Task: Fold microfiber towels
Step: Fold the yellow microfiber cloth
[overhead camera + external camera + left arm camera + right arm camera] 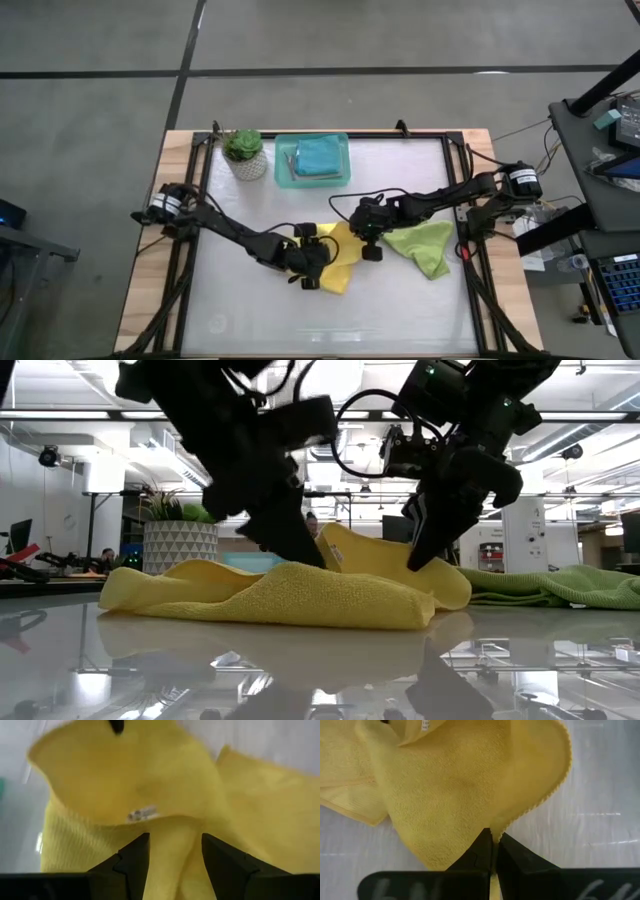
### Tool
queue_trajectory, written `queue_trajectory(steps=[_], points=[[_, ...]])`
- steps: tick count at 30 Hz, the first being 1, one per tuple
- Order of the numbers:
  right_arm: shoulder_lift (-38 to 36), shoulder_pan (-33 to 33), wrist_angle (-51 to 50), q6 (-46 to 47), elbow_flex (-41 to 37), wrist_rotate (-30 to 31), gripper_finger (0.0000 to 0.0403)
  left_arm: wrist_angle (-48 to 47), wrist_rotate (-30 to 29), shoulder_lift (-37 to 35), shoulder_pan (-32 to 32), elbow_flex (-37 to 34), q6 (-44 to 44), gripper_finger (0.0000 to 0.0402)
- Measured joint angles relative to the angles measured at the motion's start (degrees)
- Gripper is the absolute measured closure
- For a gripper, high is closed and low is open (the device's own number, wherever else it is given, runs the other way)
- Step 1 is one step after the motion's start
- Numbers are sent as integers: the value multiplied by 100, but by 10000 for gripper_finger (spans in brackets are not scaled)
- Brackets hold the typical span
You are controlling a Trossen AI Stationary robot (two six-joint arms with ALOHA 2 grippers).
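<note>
A yellow microfiber towel (343, 262) lies rumpled at the table's middle, with a flap (365, 552) raised off the table. My right gripper (493, 846) is shut on its edge at the towel's right side. My left gripper (175, 852) is open and slants down onto the towel's left part, its fingers on either side of a raised fold (172, 832). A lime green towel (425, 247) lies crumpled on the table just right of the yellow one. Teal-blue towels (320, 155) lie in the tray. My left gripper stands over the raised fold with a finger (137, 857) on each side; I cannot tell whether the fingers touch the cloth. My right gripper pinches the yellow towel's stitched edge (499, 831) between its two fingers, slanting down from the table's right. The cloth spreads slack away from the fingers, and most of it rests on the table.
A teal tray (285, 165) stands at the far middle, with a potted plant (245, 155) to its left. The near quarter of the white table (330, 320) lies bare. Both arms (240, 235) reach in from the table's sides.
</note>
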Motion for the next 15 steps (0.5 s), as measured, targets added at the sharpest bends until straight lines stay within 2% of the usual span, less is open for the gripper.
queue_trajectory(steps=[15], points=[[0,0,110,-47,0,-2,394,-112,4,116,83,-7,-11,238]])
